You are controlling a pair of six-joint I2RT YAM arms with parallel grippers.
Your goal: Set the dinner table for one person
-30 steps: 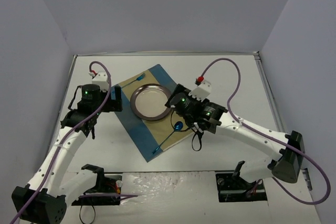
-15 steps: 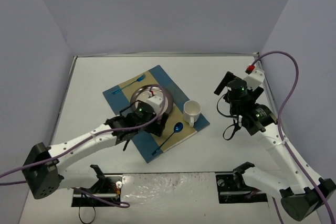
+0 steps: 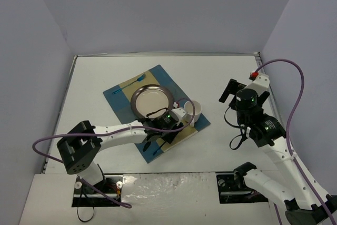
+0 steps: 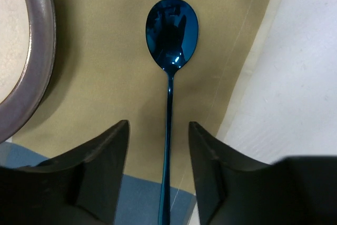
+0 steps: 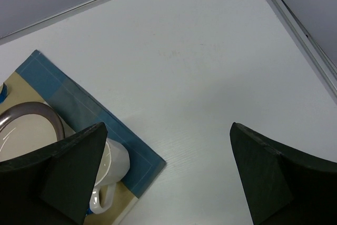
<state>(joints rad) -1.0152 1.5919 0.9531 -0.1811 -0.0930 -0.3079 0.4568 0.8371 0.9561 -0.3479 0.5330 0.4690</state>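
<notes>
**A:** that spoon (image 4: 172,32) is a glossy deep blue, and the mat (image 4: 95,72) is tan with blue bands at the ends

**B:** yep. plate (image 3: 151,102) is cream with a brownish rim, mug (image 3: 194,110) and table (image 3: 231,77) plain white

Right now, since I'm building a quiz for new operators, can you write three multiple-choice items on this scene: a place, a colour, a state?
1. Where does the shiny blue metal spoon lie?
A) on the tan cloth mat, beside the round brown-rimmed plate
B) inside the plate
C) under the plate

2. What colour is the ceramic mug?
A) red
B) white
C) black

3. How is the left gripper?
A) shut on the mug
B) shut on the plate
C) open, astride the spoon's handle

Key:
1 A: the left wrist view shows it on tan cloth by the rim.
2 B: the mug is plainly white.
3 C: gaps show on either side of the handle.
</notes>
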